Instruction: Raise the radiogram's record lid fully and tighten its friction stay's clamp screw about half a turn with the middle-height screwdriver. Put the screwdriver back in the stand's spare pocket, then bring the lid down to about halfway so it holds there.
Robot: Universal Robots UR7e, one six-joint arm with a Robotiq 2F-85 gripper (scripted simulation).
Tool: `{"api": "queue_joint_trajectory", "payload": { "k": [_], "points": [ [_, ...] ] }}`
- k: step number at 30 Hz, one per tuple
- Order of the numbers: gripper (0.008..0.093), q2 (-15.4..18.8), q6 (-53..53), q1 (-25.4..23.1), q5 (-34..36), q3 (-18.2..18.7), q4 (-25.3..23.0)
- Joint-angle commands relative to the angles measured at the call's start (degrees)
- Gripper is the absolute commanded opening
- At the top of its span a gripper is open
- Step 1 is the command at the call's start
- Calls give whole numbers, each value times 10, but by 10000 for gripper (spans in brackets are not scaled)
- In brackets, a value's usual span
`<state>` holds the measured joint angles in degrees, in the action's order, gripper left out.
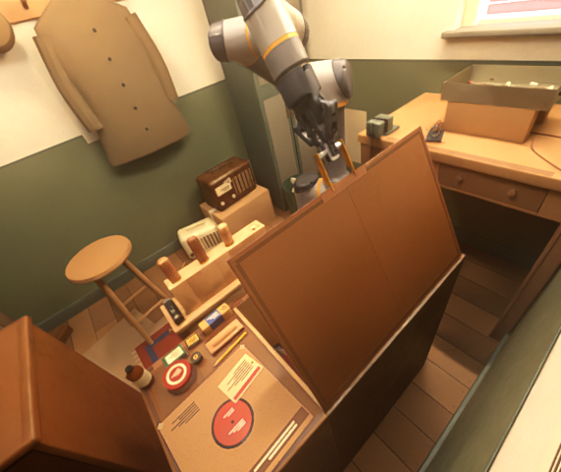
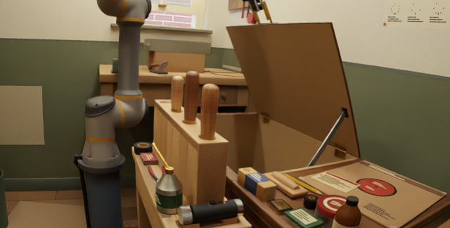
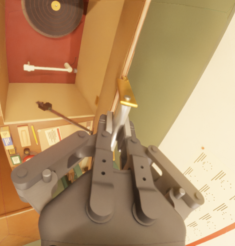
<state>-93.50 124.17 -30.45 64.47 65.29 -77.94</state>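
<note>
My gripper sits at the free top edge of the raised record lid, its two fingers clamped on the silver lid handle that hangs from a brass plate. The lid stands steeply open over the radiogram well, where a turntable and tonearm show. The friction stay runs from the lid down to the cabinet. Three wooden-handled screwdrivers stand in the stand left of the cabinet.
The desk stands close behind the lid's top edge, with a tray on it. An oil can, a torch, a jar and small boxes crowd the shelf by the stand. A stool is further left.
</note>
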Motion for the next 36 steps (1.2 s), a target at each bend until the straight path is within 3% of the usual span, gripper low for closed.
{"api": "queue_joint_trajectory", "payload": {
  "k": [1,7,25,36],
  "points": [
    [80,-1,0,0,0,0,-1],
    [80,-1,0,0,0,0,-1],
    [435,-1,0,0,0,0,-1],
    [440,-1,0,0,0,0,-1]
  ]
}}
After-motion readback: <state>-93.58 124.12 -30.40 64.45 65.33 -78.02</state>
